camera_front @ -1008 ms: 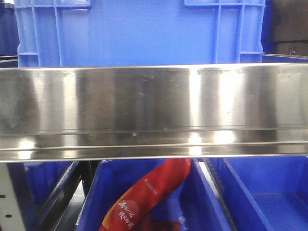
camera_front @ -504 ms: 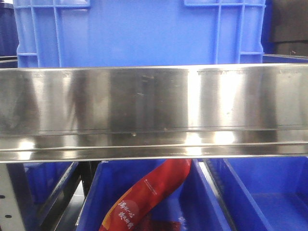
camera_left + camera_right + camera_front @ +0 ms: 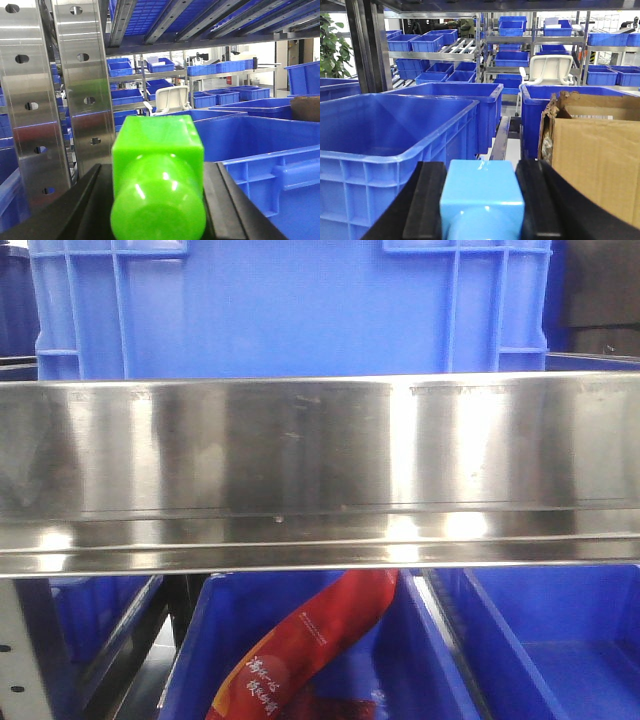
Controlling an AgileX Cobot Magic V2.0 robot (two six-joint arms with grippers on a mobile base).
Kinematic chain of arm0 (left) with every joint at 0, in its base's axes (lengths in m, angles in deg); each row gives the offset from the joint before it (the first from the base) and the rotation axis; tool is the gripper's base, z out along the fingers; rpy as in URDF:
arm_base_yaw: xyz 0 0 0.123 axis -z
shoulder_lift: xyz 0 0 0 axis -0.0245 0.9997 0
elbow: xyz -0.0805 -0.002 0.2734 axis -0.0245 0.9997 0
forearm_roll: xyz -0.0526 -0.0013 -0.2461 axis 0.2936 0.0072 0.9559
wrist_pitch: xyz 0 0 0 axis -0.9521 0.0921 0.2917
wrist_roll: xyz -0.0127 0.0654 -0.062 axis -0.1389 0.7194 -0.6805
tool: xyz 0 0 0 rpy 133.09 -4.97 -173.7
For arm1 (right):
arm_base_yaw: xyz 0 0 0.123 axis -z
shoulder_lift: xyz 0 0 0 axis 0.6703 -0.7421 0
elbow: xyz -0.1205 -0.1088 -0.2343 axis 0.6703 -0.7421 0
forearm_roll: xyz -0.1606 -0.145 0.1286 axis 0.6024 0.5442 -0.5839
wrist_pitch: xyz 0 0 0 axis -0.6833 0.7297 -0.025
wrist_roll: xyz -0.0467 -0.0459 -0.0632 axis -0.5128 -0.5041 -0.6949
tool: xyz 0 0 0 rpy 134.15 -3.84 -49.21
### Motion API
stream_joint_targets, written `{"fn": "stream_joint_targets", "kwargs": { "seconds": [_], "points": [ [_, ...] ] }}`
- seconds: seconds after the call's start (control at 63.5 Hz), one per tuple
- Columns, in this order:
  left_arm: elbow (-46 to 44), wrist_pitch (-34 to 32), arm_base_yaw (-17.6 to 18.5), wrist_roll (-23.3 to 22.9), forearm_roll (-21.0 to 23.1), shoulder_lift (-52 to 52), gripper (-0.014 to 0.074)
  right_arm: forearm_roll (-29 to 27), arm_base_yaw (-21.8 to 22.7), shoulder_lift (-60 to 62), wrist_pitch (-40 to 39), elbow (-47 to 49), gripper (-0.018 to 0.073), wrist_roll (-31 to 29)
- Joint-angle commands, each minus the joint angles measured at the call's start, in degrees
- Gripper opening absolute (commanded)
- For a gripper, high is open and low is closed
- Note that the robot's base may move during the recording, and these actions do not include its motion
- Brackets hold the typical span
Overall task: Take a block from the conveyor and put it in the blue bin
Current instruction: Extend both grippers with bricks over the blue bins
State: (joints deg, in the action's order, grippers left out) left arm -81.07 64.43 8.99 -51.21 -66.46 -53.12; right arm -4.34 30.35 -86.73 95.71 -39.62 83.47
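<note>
Green block (image 3: 157, 150) tight in left gripper (image 3: 158, 176), pale-blue block (image 3: 482, 200) tight in right gripper (image 3: 481, 171); red packet (image 3: 300, 645) in blue bin (image 3: 196, 645).

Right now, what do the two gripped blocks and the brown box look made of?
The green block looks like glossy moulded plastic: bright highlights, rounded edges. The light blue block seems the same, smooth with a soft sheen. The brown box is matte cardboard, its edge torn and frayed.
</note>
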Motion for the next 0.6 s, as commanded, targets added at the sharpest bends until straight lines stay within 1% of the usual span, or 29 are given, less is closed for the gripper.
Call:
{"fn": "stream_joint_targets", "kwargs": {
  "seconds": [0.0,0.142,0.22,0.315,0.472,0.583],
  "points": [
    [0.0,-0.8,0.0,0.1,0.6,-0.3,-0.0111,0.3,-0.2,0.3,-2.2,0.0,-0.0162,0.0],
    [0.0,-0.6,0.0,0.1,1.0,-0.3,-0.0111,0.3,-0.2,0.3,-1.8,0.0,-0.0162,0.0],
    [-0.3,-0.6,0.0,0.1,1.0,0.2,-0.0111,0.3,-0.2,0.3,-3.1,0.0,-0.0162,0.0],
    [-1.8,0.4,0.0,0.1,1.0,2.2,-0.0111,-1.1,-0.4,0.0,-3.9,0.9,-0.0162,0.0],
    [-7.6,4.1,0.7,0.1,1.9,9.0,-0.0111,-1.1,-0.4,-3.9,-2.8,6.2,-0.0162,0.0],
    [-12.1,5.2,3.1,0.1,2.8,15.2,-0.0111,-1.1,-0.5,-8.4,-2.3,10.4,-0.0162,0.0]
  ]
}}
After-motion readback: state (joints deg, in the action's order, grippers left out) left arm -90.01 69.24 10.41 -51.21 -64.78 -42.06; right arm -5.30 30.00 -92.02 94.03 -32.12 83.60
